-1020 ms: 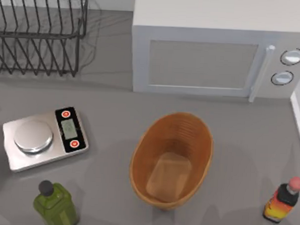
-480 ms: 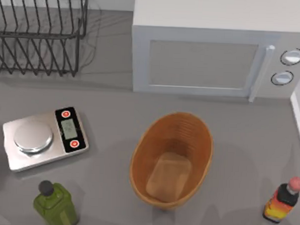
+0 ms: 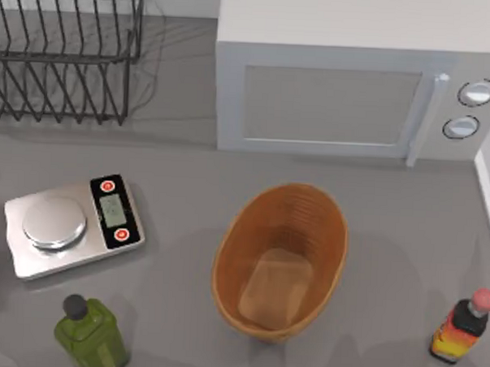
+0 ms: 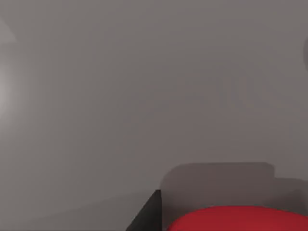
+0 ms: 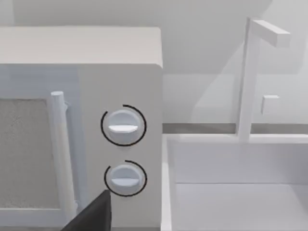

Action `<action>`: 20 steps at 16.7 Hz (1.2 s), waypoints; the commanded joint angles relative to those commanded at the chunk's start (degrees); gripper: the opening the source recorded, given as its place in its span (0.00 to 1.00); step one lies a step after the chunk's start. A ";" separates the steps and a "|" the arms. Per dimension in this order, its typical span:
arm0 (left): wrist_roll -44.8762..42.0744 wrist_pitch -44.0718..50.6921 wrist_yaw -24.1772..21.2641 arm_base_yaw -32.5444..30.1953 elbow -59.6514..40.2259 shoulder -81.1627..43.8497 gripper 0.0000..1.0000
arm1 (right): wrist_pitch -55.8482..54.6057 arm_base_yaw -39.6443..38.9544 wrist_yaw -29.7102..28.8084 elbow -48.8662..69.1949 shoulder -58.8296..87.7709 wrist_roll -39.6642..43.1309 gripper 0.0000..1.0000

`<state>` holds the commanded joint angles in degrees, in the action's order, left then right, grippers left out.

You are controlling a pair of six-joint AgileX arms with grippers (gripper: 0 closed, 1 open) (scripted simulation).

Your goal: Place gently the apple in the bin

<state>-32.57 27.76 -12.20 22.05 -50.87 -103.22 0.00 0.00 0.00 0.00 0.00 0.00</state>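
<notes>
So, step: grasp apple (image 4: 240,219) (at left hand's (image 4: 149,214) edge, over bare surface (image 4: 144,96)).
Hand state: cannot tell.
Tip: close softly, then carry to bin (image 3: 230,256).

Top view overhead; right wrist faces microwave (image 5: 79,125) close, both share.

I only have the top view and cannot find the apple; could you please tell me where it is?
Observer: The apple appears in the left wrist view, right at the left gripper.
Operator: What is behind it there?
Observer: Bare grey table, not the bin.
Operator: And the right arm?
Observer: The right gripper faces the microwave knobs, with a white sink beside them.
</notes>
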 joint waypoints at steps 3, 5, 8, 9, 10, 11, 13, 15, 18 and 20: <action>0.00 0.00 0.00 0.00 0.00 0.00 0.00 | 0.00 0.00 0.00 0.00 0.00 0.00 1.00; 0.00 0.00 0.00 0.00 0.00 0.00 0.00 | 0.00 0.00 0.00 0.00 0.00 0.00 1.00; -0.64 -0.22 0.64 0.06 -1.00 0.87 0.00 | 0.00 0.00 0.00 0.00 0.00 0.00 1.00; -0.67 0.40 0.64 0.10 -1.61 0.89 0.00 | 0.00 0.00 0.00 0.00 0.00 0.00 1.00; -0.71 1.55 0.65 0.16 -2.63 0.98 0.00 | 0.00 0.00 0.00 0.00 0.00 0.00 1.00; -0.71 3.35 0.67 0.23 -3.92 1.26 0.00 | 0.00 0.00 0.00 0.00 0.00 0.00 1.00; -0.62 7.72 0.77 0.33 -6.67 2.30 0.00 | 0.00 0.00 0.00 0.00 0.00 0.00 1.00; -0.48 11.62 0.90 0.41 -9.22 3.65 0.00 | 0.00 0.00 0.00 0.00 0.00 0.00 1.00; -0.31 16.70 0.98 0.55 -12.87 5.39 0.00 | 0.00 0.00 0.00 0.00 0.00 0.00 1.00; -0.27 20.30 0.95 0.46 -15.21 6.43 0.00 | 0.00 0.00 0.00 0.00 0.00 0.00 1.00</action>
<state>-32.84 48.06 -11.25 22.51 -66.08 -96.79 0.00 0.00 0.00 0.00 0.00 0.00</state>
